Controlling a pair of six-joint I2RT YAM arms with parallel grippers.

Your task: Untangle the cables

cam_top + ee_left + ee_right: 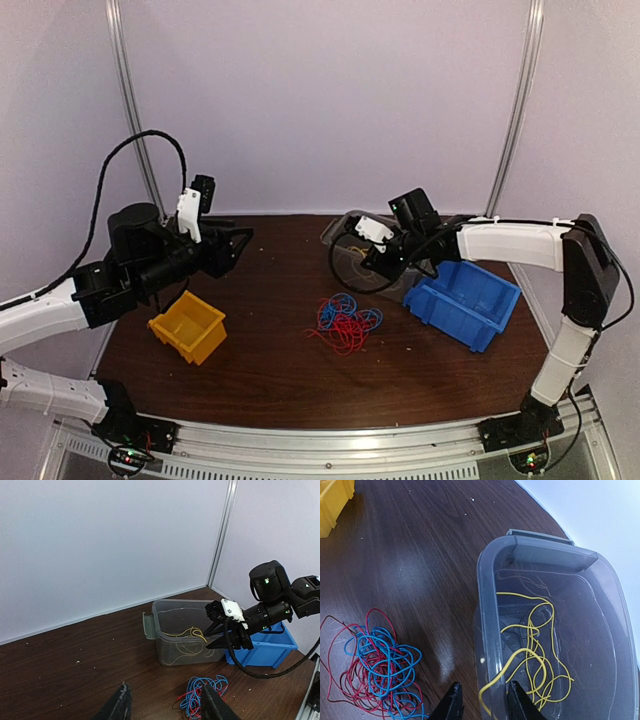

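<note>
We see the yellow cable crossing the clear bin's rim between our right claw's parted jaws (nothing pinched); left claw gapes, farther off.

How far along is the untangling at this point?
Done: the yellow cable lies in the clear bin, one end draped over its rim. In hand: nothing; right gripper hovers open at that rim, left gripper open. Left: red and blue cables lie knotted together on the table.
</note>
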